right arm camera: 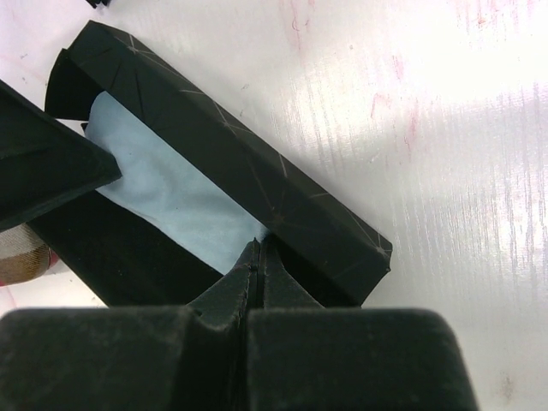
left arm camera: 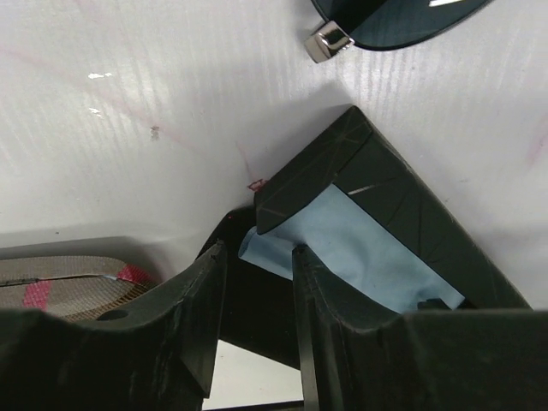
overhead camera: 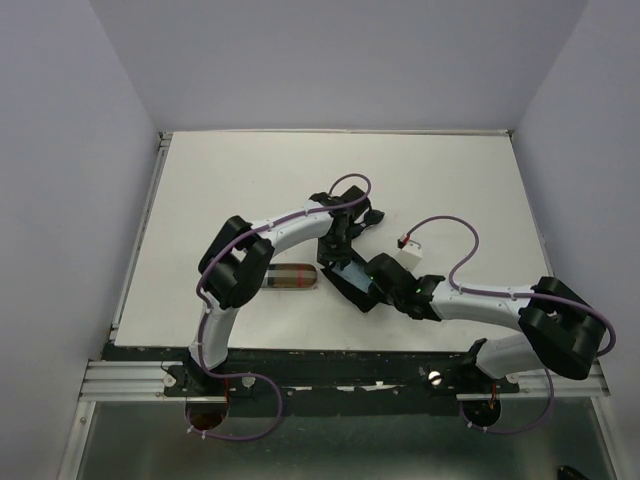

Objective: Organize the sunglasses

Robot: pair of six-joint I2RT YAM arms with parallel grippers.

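The black-framed sunglasses show as a dark lens with a metal hinge at the top of the left wrist view (left arm camera: 402, 21); in the top view they lie just beyond the left gripper (overhead camera: 372, 214). The orange sunglasses are out of view. The plain black case (overhead camera: 350, 278) lies open mid-table with a light blue cloth (right arm camera: 163, 188) inside. My left gripper (left arm camera: 257, 257) is open, its jaws straddling the cloth's edge at the case's far left end. My right gripper (right arm camera: 259, 248) is shut, its tips pinching the cloth's corner inside the case (overhead camera: 364, 283).
The plaid case (overhead camera: 290, 277) lies closed just left of the black case, under the left arm; it also shows in the left wrist view (left arm camera: 60, 278). The black case's lid (right arm camera: 231, 145) stands up along its far side. White walls surround the table.
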